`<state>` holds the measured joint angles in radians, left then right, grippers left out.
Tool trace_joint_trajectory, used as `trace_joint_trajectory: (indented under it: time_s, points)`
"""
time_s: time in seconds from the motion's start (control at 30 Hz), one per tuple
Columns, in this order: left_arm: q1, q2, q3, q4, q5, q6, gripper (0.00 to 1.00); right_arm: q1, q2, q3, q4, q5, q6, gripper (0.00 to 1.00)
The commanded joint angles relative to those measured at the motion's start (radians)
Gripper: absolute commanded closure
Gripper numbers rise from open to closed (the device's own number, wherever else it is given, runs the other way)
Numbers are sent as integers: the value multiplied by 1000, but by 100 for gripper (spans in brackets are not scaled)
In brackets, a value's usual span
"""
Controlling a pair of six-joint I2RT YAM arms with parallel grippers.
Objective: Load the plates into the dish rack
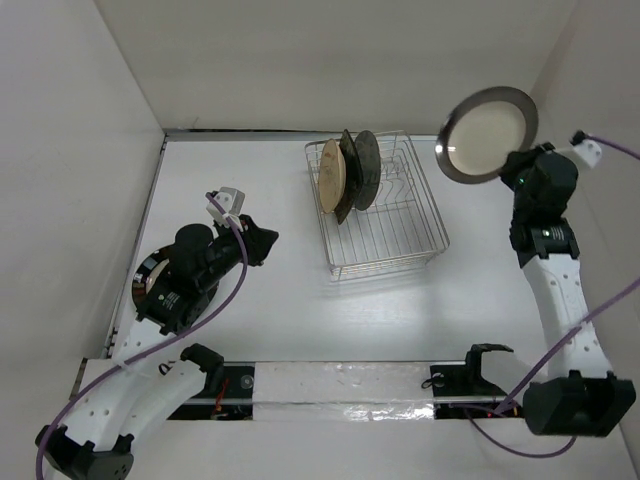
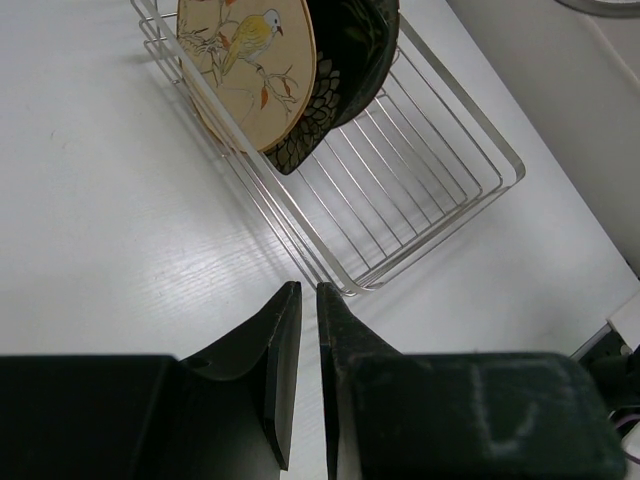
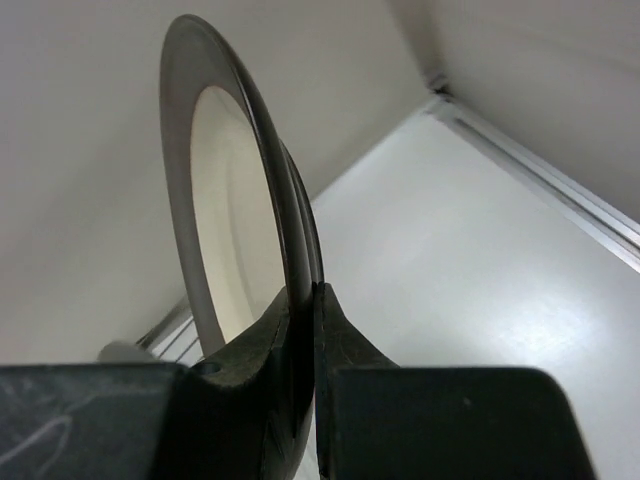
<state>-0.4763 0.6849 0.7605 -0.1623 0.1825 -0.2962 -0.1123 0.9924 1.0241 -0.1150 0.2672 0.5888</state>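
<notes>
Left tool above white table, pale walls around

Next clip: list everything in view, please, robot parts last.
Rack: one, silver wire, table's far middle.
Tan plate: one, bird painted, upright in rack.
Black plate: one, patterned, beside it in rack.
Dark plate: one, beside that.
Raised plate: one, dark rim, cream centre, far right, in right claw.
Left plate: one, dark, mostly under left arm.
Cables: two, purple, along arms.
Left claw: black, slightly open, empty.
Right claw: black, shut on raised plate.
</notes>
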Motion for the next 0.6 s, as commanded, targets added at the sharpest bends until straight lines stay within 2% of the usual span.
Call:
trace_joint_trajectory:
  time_s: [0.0, 0.07, 0.27, 0.57]
  points:
    - [-4, -1, 17, 33, -2, 12, 90, 161, 110, 197, 85, 104, -116, 100]
    - [-4, -1, 17, 32, -3, 12, 90, 251, 199, 281, 66, 154, -167, 100]
    - [-4, -4, 16, 27, -9, 14, 90, 335, 385, 485, 3, 204, -242, 100]
    - [-4, 1, 17, 27, -5, 15, 90, 434, 564, 608, -43, 299, -351, 100]
